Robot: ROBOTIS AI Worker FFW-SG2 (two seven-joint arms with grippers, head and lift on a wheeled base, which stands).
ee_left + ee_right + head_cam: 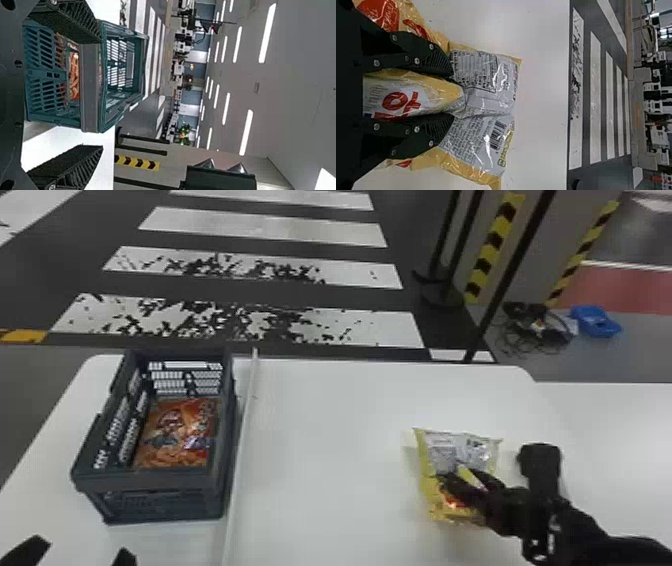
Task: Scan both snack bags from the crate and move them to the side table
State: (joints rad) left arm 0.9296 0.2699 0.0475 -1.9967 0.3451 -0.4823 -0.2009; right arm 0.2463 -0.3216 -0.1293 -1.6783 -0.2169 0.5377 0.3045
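Right gripper [452, 96] pinches a fold of yellow bag [462, 447] over white table [325, 440]; slick, it may slip if grip loosens. Left gripper [100, 93] spread by crate [145, 482], orange bag [175, 432] inside; low entry could knock crate askew.

In head view I've got a yellow snack bag [437, 447] lower R: glossy, crinkly plastic film. Crate [145, 481] lower L = rigid plastic, matt; orange snack bag [175, 435] inside, shiny film. Tabletop [325, 430] lower ctr, smooth. Floor stripes [370, 325] up top, flaky paint, approx. matt.
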